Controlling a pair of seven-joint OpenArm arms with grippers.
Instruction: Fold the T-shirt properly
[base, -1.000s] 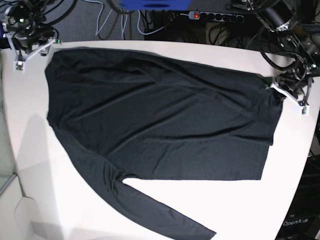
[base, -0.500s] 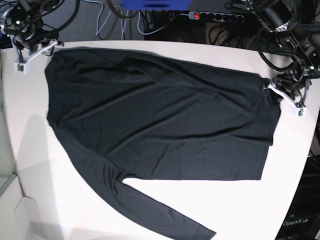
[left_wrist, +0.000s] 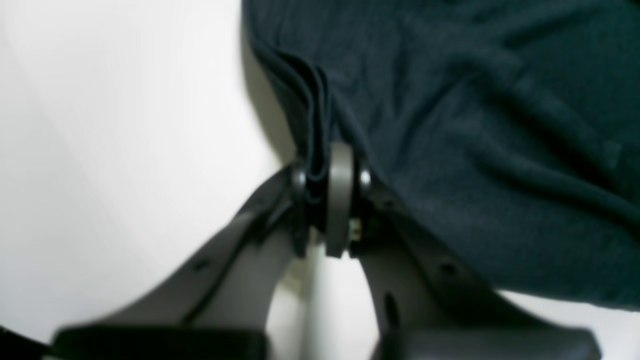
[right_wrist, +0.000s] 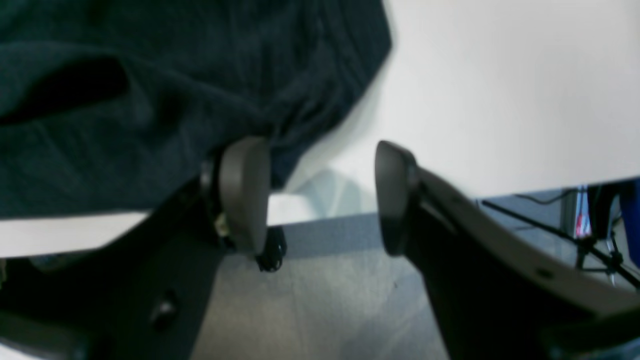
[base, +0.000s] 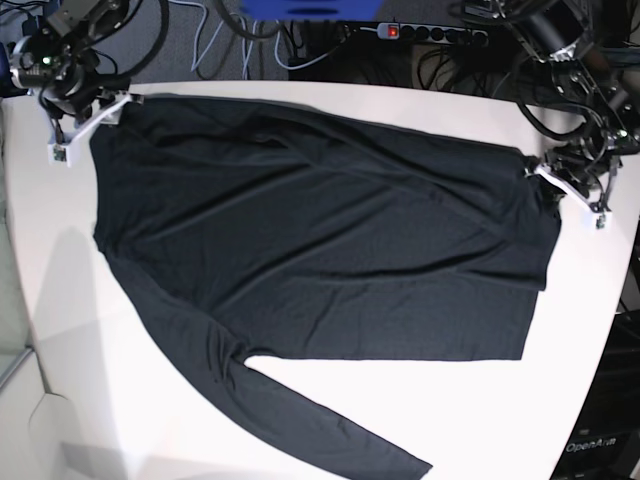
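T-shirt lies spread across the white table, body flat with shallow wrinkles, one long sleeve trailing off toward the near edge of the base view.

Left gripper has its fingers pressed together on a bunched fold of the shirt's edge; the pinch is clear in the left wrist view, cloth between the pads. In the base view it sits at the shirt's far-right corner, close to the table edge.

Right gripper has its fingers spread with nothing between them. One finger sits right against the cloth's corner, contact uncertain; the other is over bare table at the rim, floor visible below.

Looks like the grasp-corners stage: one corner secured, the other not yet. Next move likely calls for the right gripper to shift onto the fabric so the corner lands between the pads, then close. Only then lift and carry.

Room: both grippers work at the table's rim, little margin outward. Open table lies along the near side, around the sleeve. Cables and a power strip sit behind the far edge, so keep lifts inboard.
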